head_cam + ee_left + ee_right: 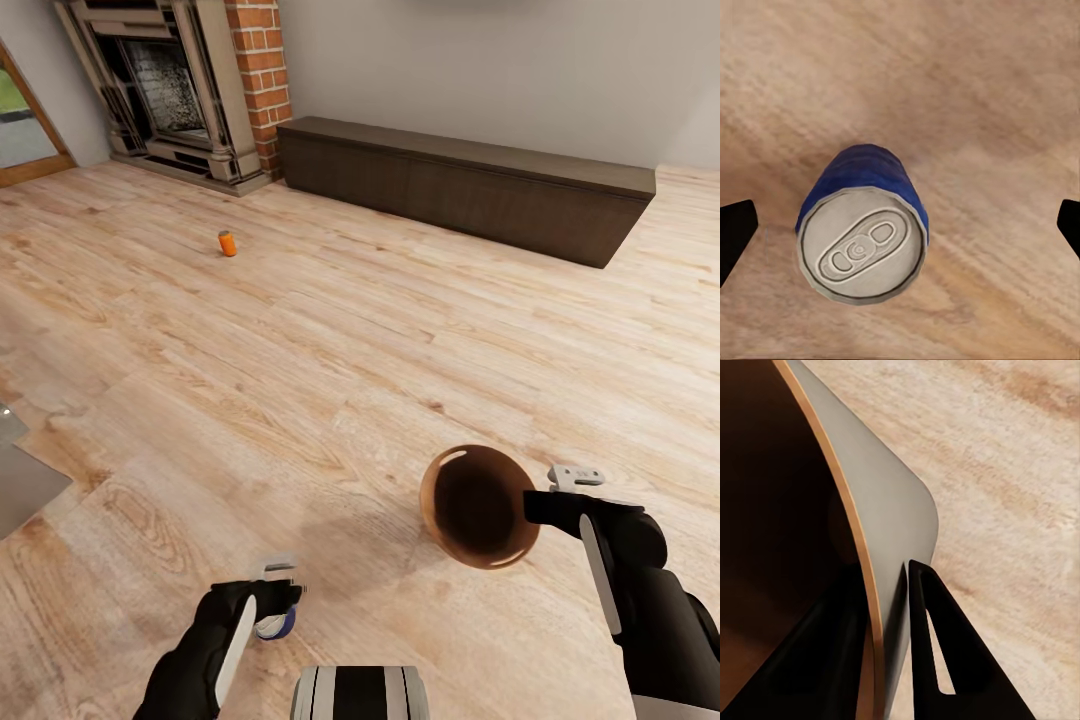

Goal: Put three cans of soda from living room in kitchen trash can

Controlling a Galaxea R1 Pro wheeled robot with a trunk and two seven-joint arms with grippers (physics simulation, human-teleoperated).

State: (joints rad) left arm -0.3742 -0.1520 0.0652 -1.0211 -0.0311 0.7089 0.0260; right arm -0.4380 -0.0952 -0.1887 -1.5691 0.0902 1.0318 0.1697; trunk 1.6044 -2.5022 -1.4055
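From the head, the right tool carries the bin by its rim over the living-room floor, an orange can far ahead; the left wrist shows the left tool released around a blue can; the right wrist shows fingers clenched on the rim, presumably for dropping cans in.
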